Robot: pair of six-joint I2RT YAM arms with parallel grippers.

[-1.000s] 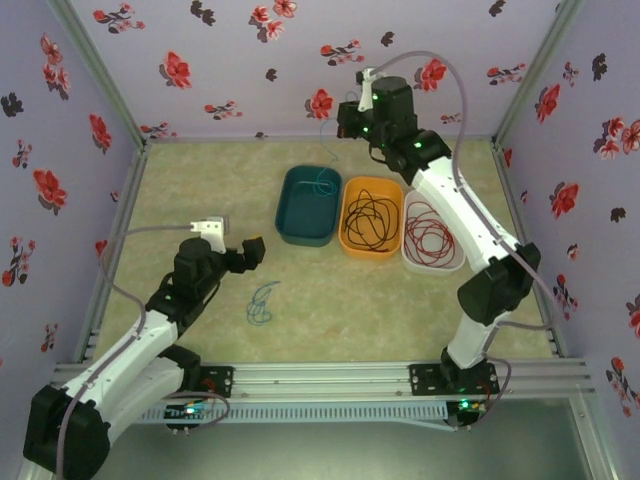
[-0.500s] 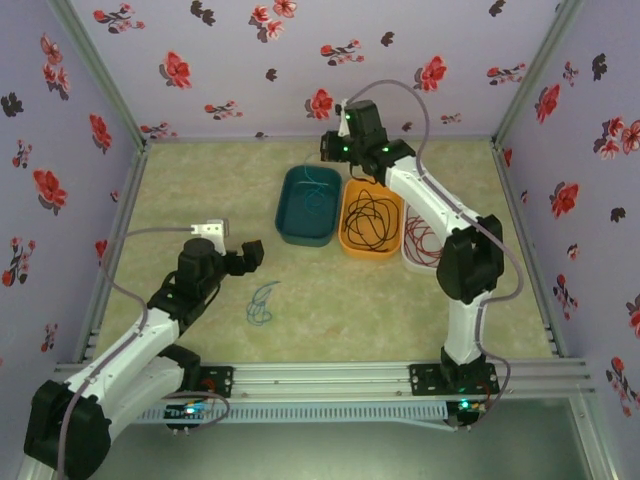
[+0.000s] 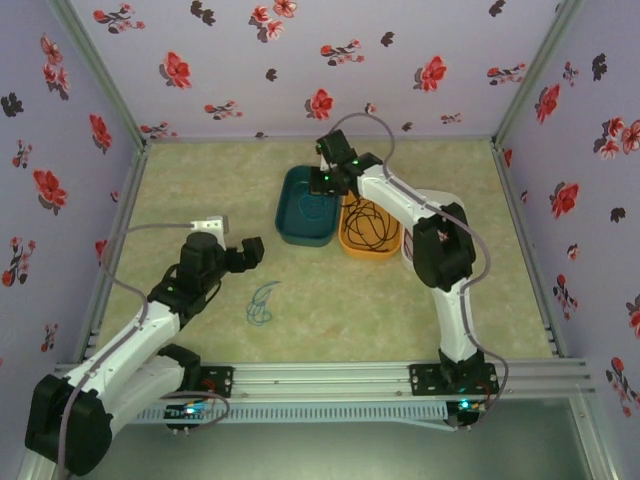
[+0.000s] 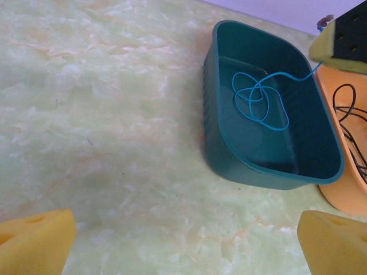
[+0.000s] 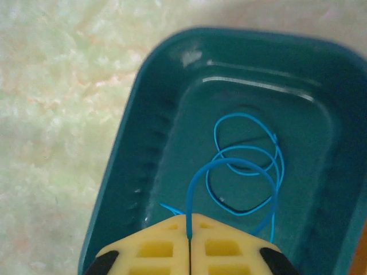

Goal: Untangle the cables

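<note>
The right gripper (image 5: 189,229) has its yellow pads pressed together. They pinch a thin blue cable (image 5: 190,200) right at the tips. The cable goes up from the pads in a bend, then drops into loose rings on the floor of the teal tray (image 5: 152,160). The gripper hangs low over that tray. So most of the cable lies in the tray, and only one bit is held.

This looks like the step of putting a freed cable in its own tray. The next move is likely to let the pads part so the held bit falls in. Then the gripper should lift straight up, so no ring gets dragged out.

The left gripper (image 4: 183,243) is spread wide and holds nothing. It hangs over the bare table (image 4: 86,114), left of the teal tray. A small tangle (image 3: 261,303) of blue-green cable lies on the table near it, and that looks like the next job. Just beside the teal tray, the orange tray (image 3: 371,256) holds a black cable (image 3: 365,225).
</note>
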